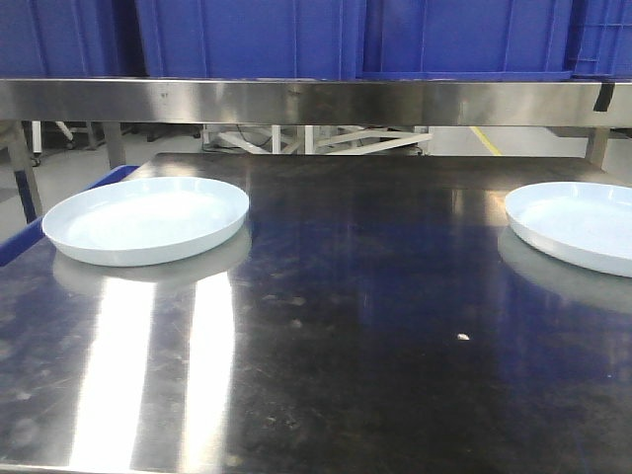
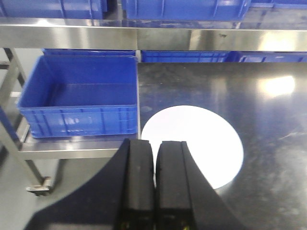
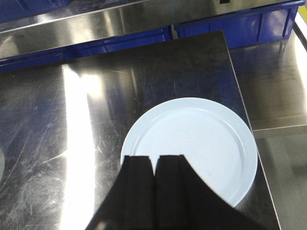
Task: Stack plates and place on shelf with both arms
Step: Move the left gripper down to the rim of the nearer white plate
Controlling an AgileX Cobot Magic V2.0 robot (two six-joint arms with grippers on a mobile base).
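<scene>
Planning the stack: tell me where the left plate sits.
In the front view the left plate lies flat at the steel table's left rear, apart from the other plate; the left wrist view shows it by the table's edge, beside the blue crate.

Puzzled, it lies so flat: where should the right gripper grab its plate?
Probably the upturned rim of the plate, on the near side facing the right gripper, pinched from above: it lies flat on the table, so only the rim offers purchase.
</scene>
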